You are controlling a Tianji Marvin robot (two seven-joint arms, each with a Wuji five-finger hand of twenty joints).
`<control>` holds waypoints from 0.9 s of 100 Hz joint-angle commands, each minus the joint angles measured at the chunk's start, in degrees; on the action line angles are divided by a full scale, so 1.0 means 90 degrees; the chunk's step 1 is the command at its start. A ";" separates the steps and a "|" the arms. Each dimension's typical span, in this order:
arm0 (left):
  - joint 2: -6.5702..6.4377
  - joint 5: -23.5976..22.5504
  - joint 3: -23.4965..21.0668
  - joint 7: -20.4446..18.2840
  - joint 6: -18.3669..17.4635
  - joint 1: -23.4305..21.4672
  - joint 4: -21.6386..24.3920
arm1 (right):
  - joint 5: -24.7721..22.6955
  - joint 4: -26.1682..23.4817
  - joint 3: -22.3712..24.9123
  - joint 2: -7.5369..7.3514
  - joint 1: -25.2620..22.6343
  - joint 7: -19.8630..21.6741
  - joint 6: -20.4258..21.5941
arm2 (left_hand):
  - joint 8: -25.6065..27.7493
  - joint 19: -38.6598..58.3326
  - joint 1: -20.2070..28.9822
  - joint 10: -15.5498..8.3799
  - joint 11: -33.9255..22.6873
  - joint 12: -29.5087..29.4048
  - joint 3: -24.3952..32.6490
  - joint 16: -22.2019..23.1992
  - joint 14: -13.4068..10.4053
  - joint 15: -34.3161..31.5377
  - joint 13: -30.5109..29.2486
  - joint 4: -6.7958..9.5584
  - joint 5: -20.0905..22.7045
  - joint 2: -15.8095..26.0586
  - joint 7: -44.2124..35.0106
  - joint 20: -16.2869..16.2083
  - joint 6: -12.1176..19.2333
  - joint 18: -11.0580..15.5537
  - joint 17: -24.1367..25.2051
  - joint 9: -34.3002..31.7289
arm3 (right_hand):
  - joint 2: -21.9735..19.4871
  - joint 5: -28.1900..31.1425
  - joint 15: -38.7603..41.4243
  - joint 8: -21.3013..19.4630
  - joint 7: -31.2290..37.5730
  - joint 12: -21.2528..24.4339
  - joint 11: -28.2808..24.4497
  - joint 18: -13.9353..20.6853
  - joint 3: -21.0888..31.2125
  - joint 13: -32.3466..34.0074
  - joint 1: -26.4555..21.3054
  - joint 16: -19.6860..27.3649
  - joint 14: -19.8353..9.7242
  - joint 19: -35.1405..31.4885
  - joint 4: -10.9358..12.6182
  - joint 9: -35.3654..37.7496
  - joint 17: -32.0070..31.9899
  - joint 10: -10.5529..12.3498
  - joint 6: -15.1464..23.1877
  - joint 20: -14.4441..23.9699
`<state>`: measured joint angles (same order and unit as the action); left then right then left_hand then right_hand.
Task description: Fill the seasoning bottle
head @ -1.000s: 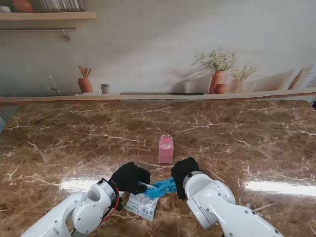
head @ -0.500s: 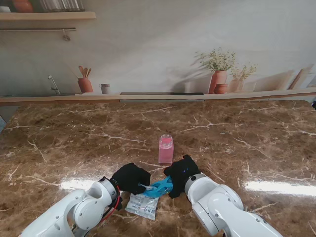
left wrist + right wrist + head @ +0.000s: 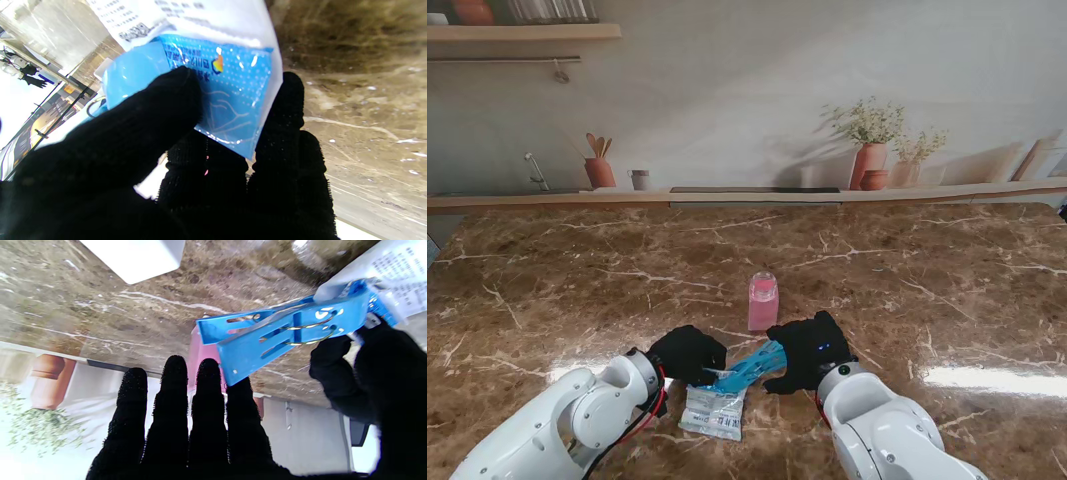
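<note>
The seasoning bottle (image 3: 763, 301) stands upright on the brown marble table (image 3: 927, 280), a small square pink container with a pale cap, and everything else sits nearer to me than it. To the bottle's left and nearer, the left hand (image 3: 687, 353) in its black knit glove is curled over, thumb (image 3: 160, 106) pressed on a glossy blue-and-white seasoning packet (image 3: 230, 86) with fingers behind, so it is gripping that packet. The packet (image 3: 714, 410) hangs down to the table, white with fine print. A blue plastic clip (image 3: 745, 368), flat, slotted and wire-sprung, bites the packet's top edge and angles up toward the bottle. Just right of the bottle and nearer, the right hand (image 3: 810, 350) stretches four fingers (image 3: 173, 400) straight and side by side, the clip's (image 3: 287, 330) handle end touching its fingertips; whether it actually grips the clip I cannot tell
</note>
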<state>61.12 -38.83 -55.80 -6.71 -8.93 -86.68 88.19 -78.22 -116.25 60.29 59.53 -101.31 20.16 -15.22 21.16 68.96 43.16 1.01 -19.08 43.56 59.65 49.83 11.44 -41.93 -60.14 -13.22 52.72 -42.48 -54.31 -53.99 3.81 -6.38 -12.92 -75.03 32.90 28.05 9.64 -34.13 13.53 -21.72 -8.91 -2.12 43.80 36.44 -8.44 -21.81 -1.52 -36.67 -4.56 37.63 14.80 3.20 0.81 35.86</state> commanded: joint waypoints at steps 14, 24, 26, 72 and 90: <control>-0.0069 -0.0070 -0.0151 -0.0181 -0.0006 -0.0026 0.0020 | -0.0027 -0.0096 0.0230 0.0047 -0.0334 -0.0275 -0.0357 | 0.0019 -0.1038 -0.0990 -0.0074 -0.0514 -0.1816 -0.1000 -0.0588 -0.0200 0.1524 0.1826 0.0231 -0.0956 0.0312 0.1336 0.0156 0.0042 -0.0037 0.0969 0.2118 | 0.0038 -0.0224 -0.0120 0.0110 -0.0111 0.0192 0.0121 -0.0030 0.0076 -0.0162 0.0221 0.0177 0.0113 0.0155 0.0189 -0.0118 -0.0006 -0.0177 -0.0200 -0.0179; -0.0062 -0.0124 -0.0277 -0.0139 -0.0005 -0.0091 0.0118 | 0.0014 -0.0143 0.0350 0.0062 -0.0437 -0.0350 -0.0445 | 0.0251 -0.1616 -0.1710 -0.0052 -0.0467 -0.2044 -0.1507 -0.0810 -0.0268 0.1954 0.2615 0.0613 -0.1413 0.0477 0.2059 0.0345 -0.0278 0.0006 0.1317 0.2961 | 0.0048 -0.0259 -0.0118 0.0123 -0.0124 0.0229 0.0126 -0.0030 0.0075 -0.0172 0.0218 0.0203 0.0126 0.0150 0.0190 -0.0155 -0.0010 -0.0199 -0.0240 -0.0208; -0.0060 -0.0145 -0.0305 -0.0128 0.0008 -0.0102 0.0141 | 0.0017 -0.0152 0.0374 0.0065 -0.0458 -0.0369 -0.0456 | 0.0255 -0.1717 -0.1750 -0.0048 -0.0454 -0.2070 -0.1665 -0.0857 -0.0276 0.2014 0.2706 0.0617 -0.1475 0.0503 0.2138 0.0391 -0.0312 0.0002 0.1349 0.3073 | 0.0045 -0.0271 -0.0124 0.0126 -0.0129 0.0237 0.0129 -0.0026 0.0074 -0.0187 0.0222 0.0210 0.0123 0.0150 0.0190 -0.0169 -0.0012 -0.0204 -0.0250 -0.0213; 0.0351 0.0543 -0.0470 0.1171 0.0877 0.0052 0.0046 | 0.1141 0.0196 0.1008 0.0175 -0.0702 -0.1722 -0.0469 | -0.1424 -0.2934 -0.1627 0.0104 0.0392 -0.3137 -0.4296 -0.2657 -0.0788 0.3565 0.4656 0.0890 -0.3304 0.1321 0.5062 0.2387 -0.1023 0.0464 0.1553 0.6046 | 0.0080 -0.0398 -0.0405 0.0294 -0.0208 0.0788 0.0315 0.0374 0.0115 -0.0416 0.0224 0.0872 0.0056 0.0670 0.0220 -0.0430 0.0051 -0.0391 -0.0402 -0.1278; 0.0601 0.1692 -0.0071 0.1356 0.0923 0.0520 -0.0482 | 0.1668 0.0392 0.1190 0.0235 -0.0748 -0.2148 -0.0383 | -0.1803 -0.4120 -0.1610 -0.0030 0.0943 -0.3651 -0.4098 -0.3197 -0.1166 0.3912 0.5689 0.0787 -0.4394 0.0915 0.5695 0.3368 -0.1273 0.1009 0.1619 0.7112 | 0.0080 -0.0544 -0.0431 0.0355 -0.0289 0.0922 0.0389 0.0396 0.0127 -0.0574 0.0289 0.0959 0.0081 0.0681 0.0233 -0.0642 -0.0032 -0.0464 -0.0487 -0.1420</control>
<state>65.20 -23.48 -57.23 6.78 -0.68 -83.31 84.99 -63.36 -113.90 70.52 61.39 -107.32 0.56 -18.76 6.10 36.14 29.11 2.18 -13.69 12.74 22.77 22.60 4.25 -8.34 -12.84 -6.76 17.35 -31.96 -4.33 -26.22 -6.78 -1.10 1.33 -13.99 32.91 25.28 6.73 -32.02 12.13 -14.75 -6.87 -0.07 43.91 34.11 -8.44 -14.80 -0.59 -32.16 -4.56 33.76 15.39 -0.02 -2.25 24.78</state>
